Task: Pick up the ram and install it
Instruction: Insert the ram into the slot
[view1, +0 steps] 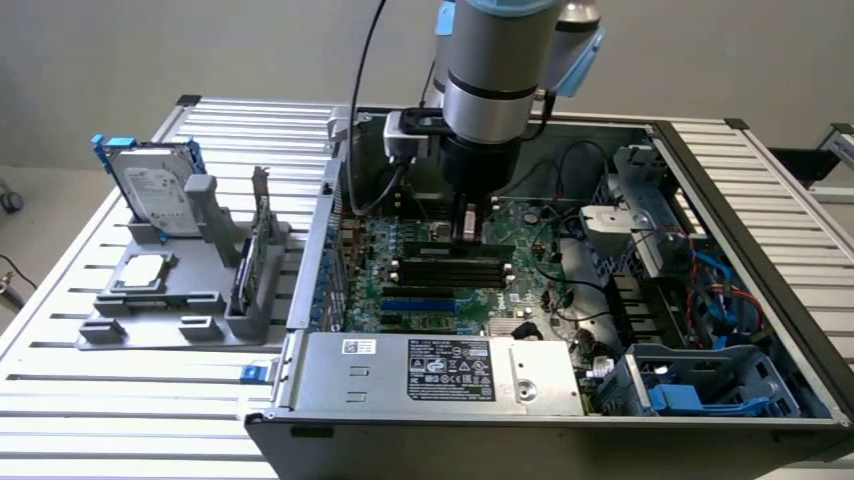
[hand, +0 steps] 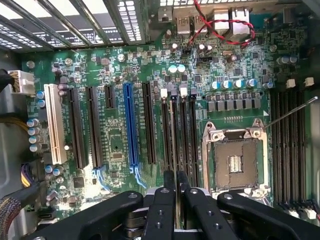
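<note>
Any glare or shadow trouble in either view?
Exterior view: soft even light, motherboard shaded beneath the arm. Wrist view: vent grille blown out white, bright patch on the motherboard's edge, gripper dark, shut on the ram.

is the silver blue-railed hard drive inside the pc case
No, the silver hard drive stands in a grey holder outside the case.

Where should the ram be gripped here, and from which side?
At mid-length of its upper long edge, fingers on the two flat faces, coming from straight above the motherboard. The ram stands on edge in line with the memory slots, thin and long, and the gripper appears to pinch it that way.
</note>
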